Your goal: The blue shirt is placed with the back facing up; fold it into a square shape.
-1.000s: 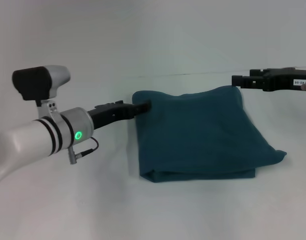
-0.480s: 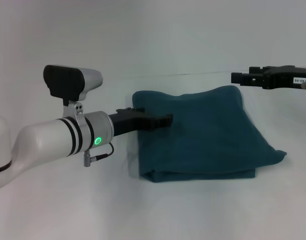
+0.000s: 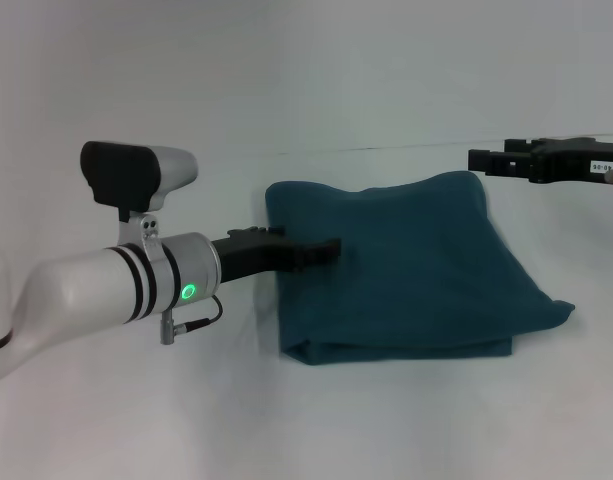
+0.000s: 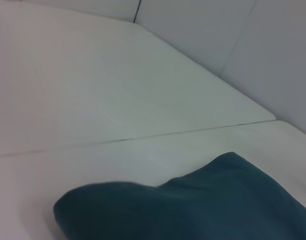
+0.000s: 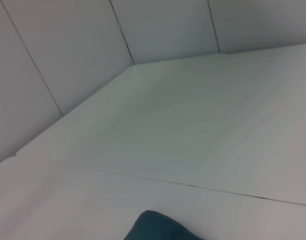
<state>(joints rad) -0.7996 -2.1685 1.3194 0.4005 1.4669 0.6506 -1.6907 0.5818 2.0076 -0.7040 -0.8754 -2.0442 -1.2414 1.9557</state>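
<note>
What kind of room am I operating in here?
Probably a lab or test cell: a bare white tabletop backed by plain white wall panels, holding only the folded dark teal-blue fabric shirt.

White table (image 3: 406,90) — thin seam (image 3: 366,149), perhaps panel joint.

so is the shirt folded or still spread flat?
Folded. The blue shirt lies as a compact, roughly square stack on the table, with layered edges along its near side and one corner poking out on the right.

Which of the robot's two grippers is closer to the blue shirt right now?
Left. The left gripper is over the blue shirt's left part; the right gripper hangs beyond its far right corner.
</note>
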